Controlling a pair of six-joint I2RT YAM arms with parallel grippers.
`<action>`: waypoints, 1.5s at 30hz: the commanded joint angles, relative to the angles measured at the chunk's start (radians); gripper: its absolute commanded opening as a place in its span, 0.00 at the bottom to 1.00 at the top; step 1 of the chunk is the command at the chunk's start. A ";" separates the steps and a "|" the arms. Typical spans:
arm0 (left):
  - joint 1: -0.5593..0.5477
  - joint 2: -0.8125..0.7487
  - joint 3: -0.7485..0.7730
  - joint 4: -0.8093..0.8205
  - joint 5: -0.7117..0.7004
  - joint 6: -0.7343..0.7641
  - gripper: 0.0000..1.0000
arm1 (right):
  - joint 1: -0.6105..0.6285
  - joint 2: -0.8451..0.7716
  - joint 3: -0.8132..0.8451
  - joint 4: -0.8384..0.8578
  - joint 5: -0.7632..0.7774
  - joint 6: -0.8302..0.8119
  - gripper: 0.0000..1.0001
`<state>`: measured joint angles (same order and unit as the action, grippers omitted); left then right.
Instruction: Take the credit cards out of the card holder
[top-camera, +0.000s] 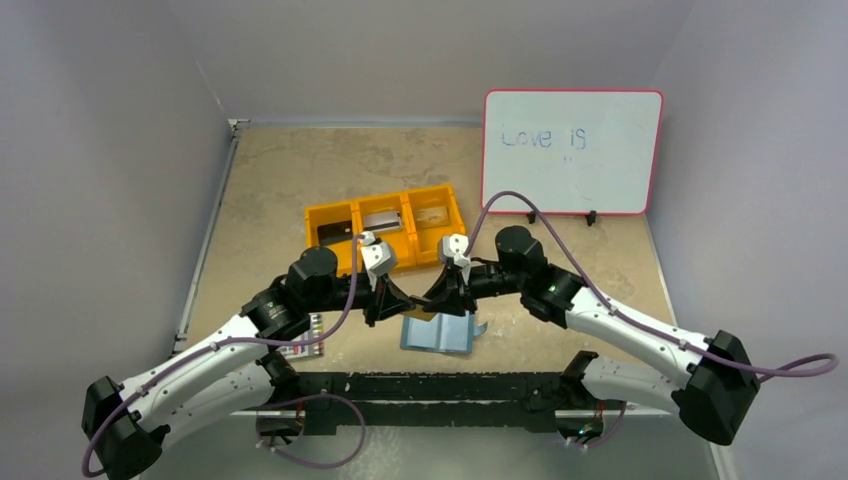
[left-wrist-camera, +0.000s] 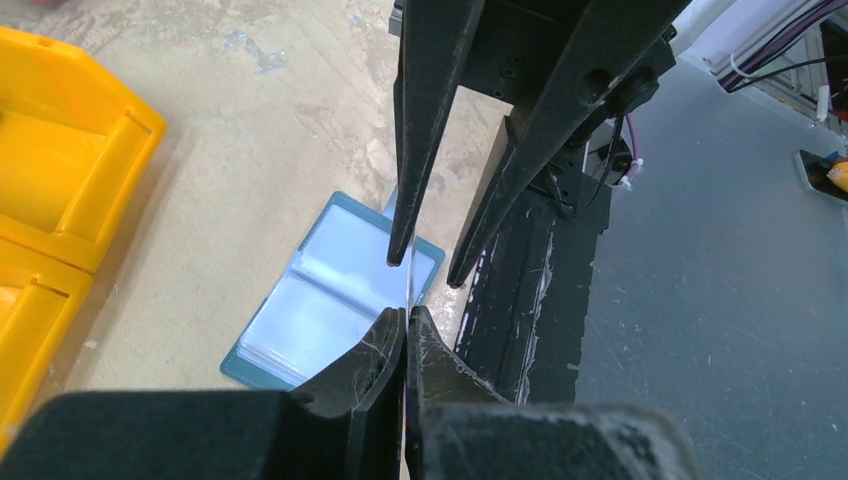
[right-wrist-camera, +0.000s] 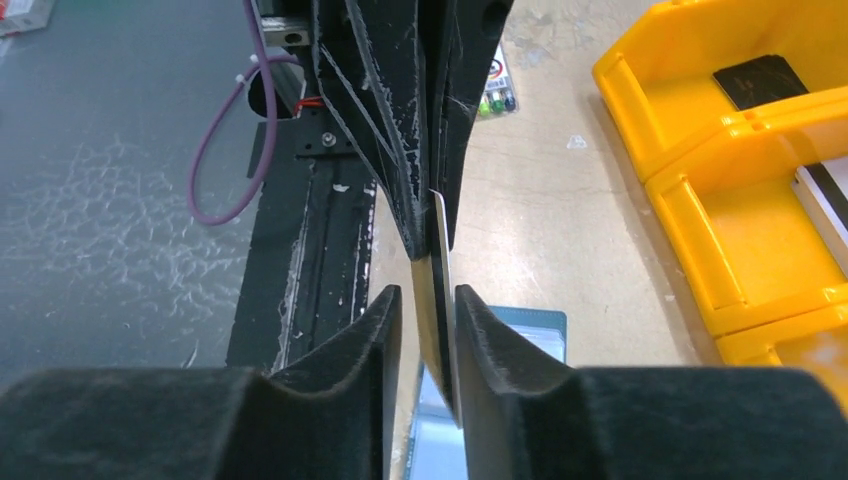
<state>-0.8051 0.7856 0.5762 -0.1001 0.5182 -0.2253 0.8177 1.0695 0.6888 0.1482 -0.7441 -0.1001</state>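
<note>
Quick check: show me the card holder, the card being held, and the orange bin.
card holder (left-wrist-camera: 320, 290), left wrist view, pale inner pocket face.
held card (right-wrist-camera: 435, 300), right wrist view, its edge-on side.
orange bin (right-wrist-camera: 740, 135), right wrist view, divider wall between compartments.

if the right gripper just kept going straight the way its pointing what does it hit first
The right gripper has a credit card edge-on between its open jaws; pushed straight on, it would likely meet the left gripper, which is shut on that card. The gap between them is hard to judge.
</note>
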 joint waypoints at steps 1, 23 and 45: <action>0.004 -0.016 0.024 0.013 -0.007 0.025 0.00 | 0.000 -0.023 0.023 0.059 -0.078 -0.011 0.24; 0.003 -0.040 0.004 -0.034 -0.045 0.069 0.00 | 0.000 0.038 0.061 0.011 -0.101 -0.029 0.00; 0.003 -0.216 0.088 -0.258 -1.107 -0.132 0.71 | -0.001 0.164 0.126 0.079 0.840 -0.296 0.00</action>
<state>-0.8051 0.6056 0.6266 -0.3206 -0.2989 -0.3035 0.8177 1.1576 0.7242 0.1509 -0.1318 -0.2581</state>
